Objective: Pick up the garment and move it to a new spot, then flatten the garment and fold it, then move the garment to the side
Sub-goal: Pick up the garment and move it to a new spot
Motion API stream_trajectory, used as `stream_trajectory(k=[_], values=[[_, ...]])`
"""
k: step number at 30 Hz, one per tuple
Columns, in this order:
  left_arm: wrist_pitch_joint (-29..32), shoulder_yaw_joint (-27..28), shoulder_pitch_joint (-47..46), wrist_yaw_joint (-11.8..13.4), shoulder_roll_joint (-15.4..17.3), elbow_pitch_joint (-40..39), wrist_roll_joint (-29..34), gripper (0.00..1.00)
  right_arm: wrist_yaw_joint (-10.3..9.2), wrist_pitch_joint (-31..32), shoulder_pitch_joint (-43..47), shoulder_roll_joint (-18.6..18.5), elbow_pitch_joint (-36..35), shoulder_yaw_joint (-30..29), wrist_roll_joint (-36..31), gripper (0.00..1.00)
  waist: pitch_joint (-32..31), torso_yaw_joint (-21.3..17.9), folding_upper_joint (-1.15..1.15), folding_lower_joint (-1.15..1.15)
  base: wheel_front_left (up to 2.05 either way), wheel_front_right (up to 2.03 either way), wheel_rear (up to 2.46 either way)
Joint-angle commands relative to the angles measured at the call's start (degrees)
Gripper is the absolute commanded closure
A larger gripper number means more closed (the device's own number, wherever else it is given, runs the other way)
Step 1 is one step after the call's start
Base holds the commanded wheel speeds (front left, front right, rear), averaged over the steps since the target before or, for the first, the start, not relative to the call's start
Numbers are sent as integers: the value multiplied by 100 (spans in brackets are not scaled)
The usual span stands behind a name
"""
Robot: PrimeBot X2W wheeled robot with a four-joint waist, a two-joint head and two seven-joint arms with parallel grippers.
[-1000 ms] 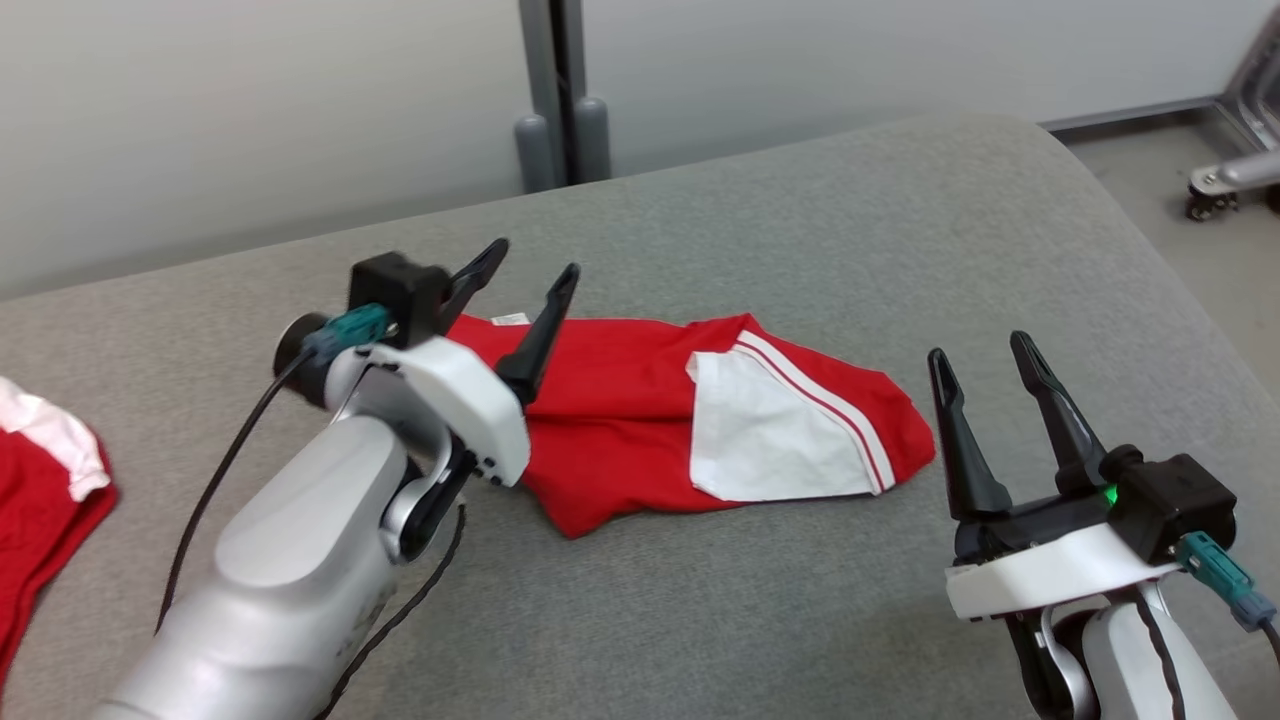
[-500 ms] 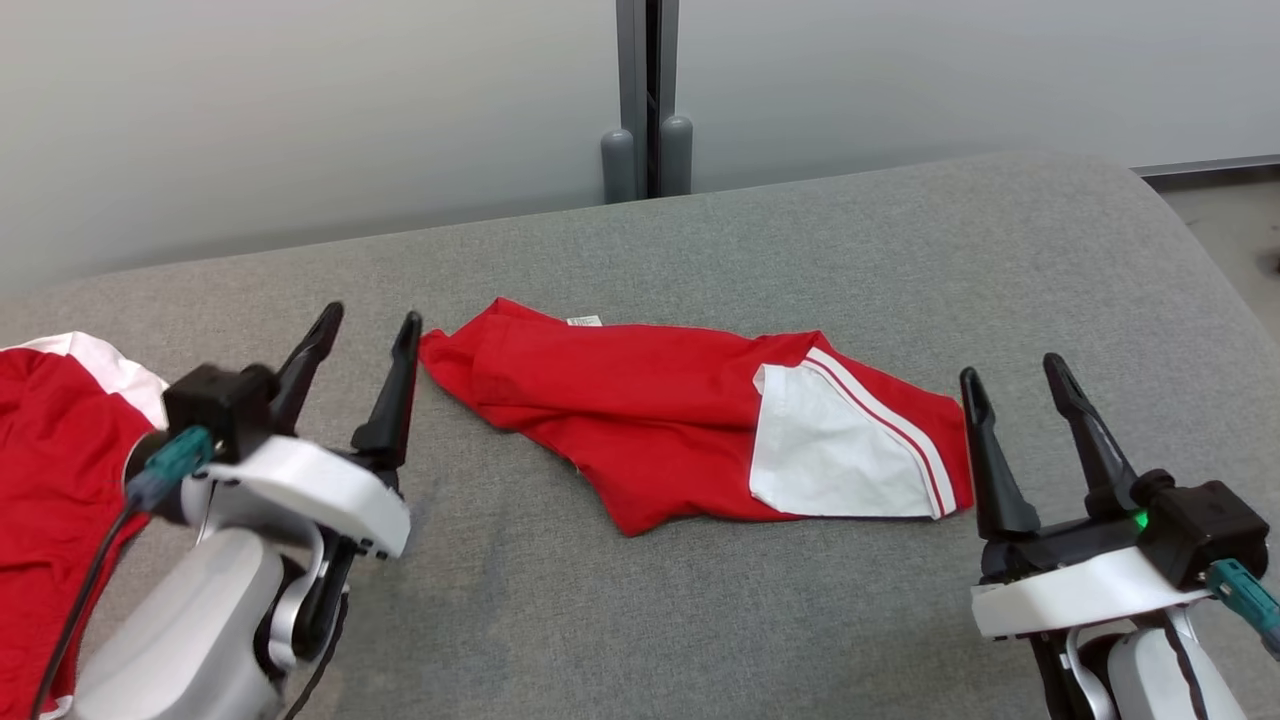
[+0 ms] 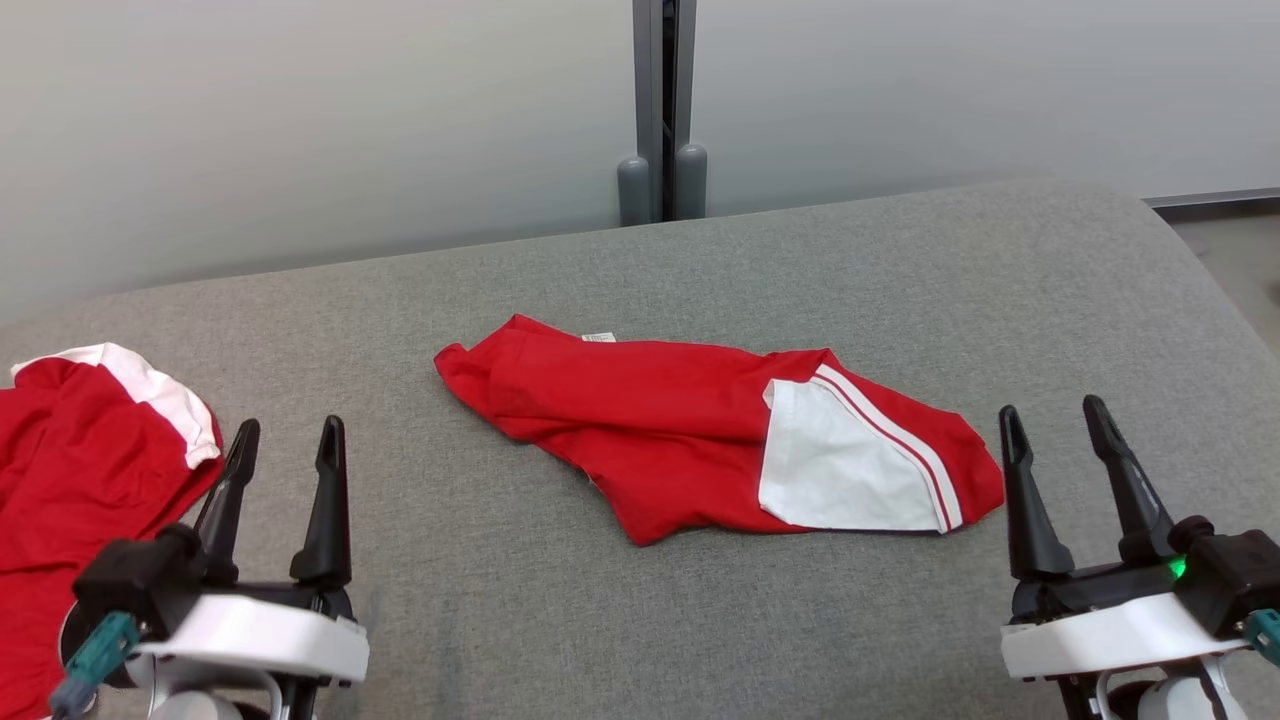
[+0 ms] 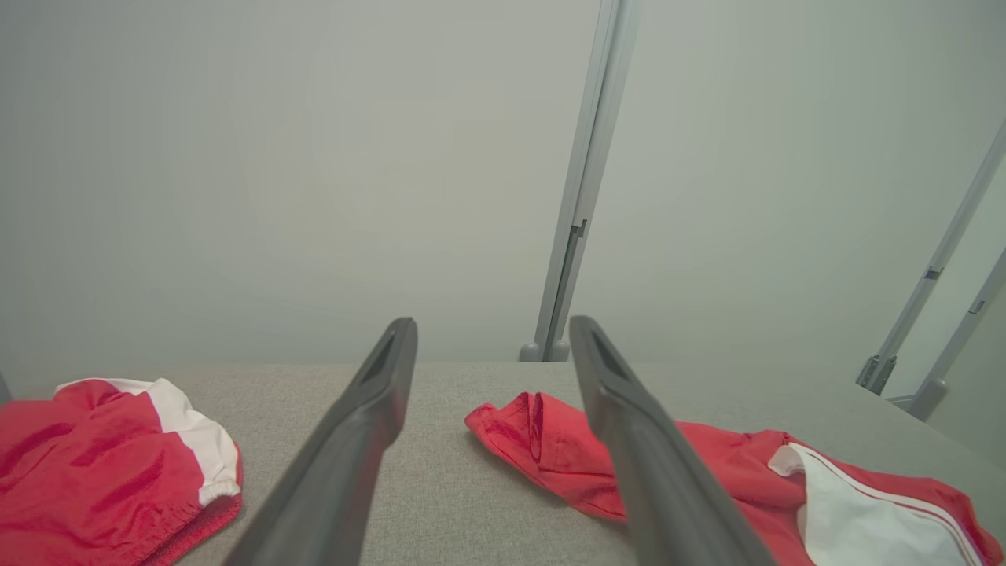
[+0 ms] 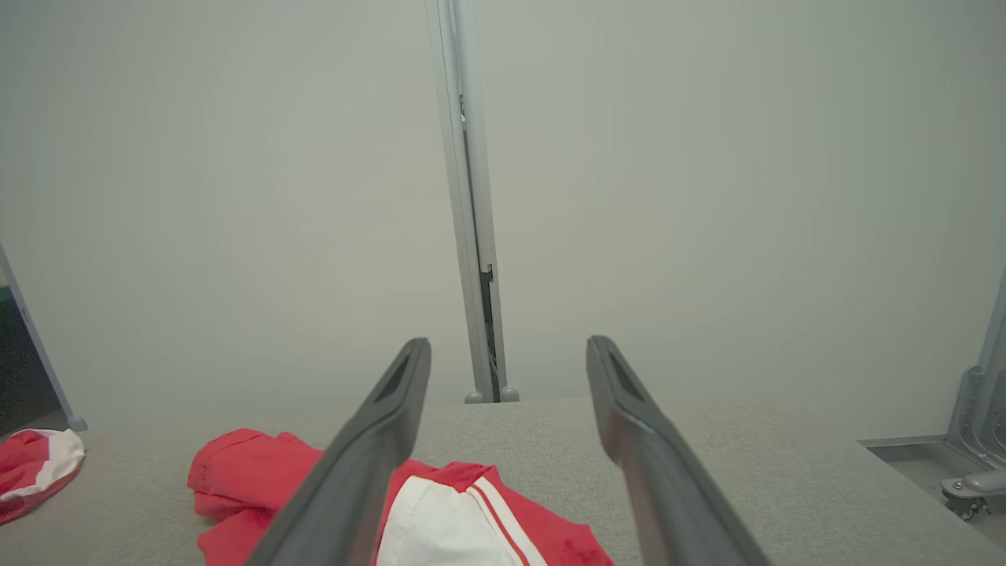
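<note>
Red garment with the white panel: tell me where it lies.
The red garment lies midway across the grey padded surface in the head view, its white panel end nearest the right gripper.

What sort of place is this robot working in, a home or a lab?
Probably a lab or test bay, not a home: plain pale partition panels joined by a grey post, a grey fabric-covered work surface with a red garment on it, and a castered metal frame.
</note>
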Motion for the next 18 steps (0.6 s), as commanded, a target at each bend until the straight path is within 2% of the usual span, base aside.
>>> stream_trajectory(k=[1,9,18], values=[[-17,173,142,-83,-51,-98,209,0,11,-9,62,-34,-28,19,23,0,-12,4,0,0,0,0,0],[-19,1000,946,-573,-805,-123,1005,0,11,-8,187,-38,-106,67,-4,0,-62,-11,0,0,0,0,0],[-18,1633,1113,-1134,-1422,55,1718,0,11,-8,138,-37,-93,85,-98,0,-68,36,0,0,0,0,0]])
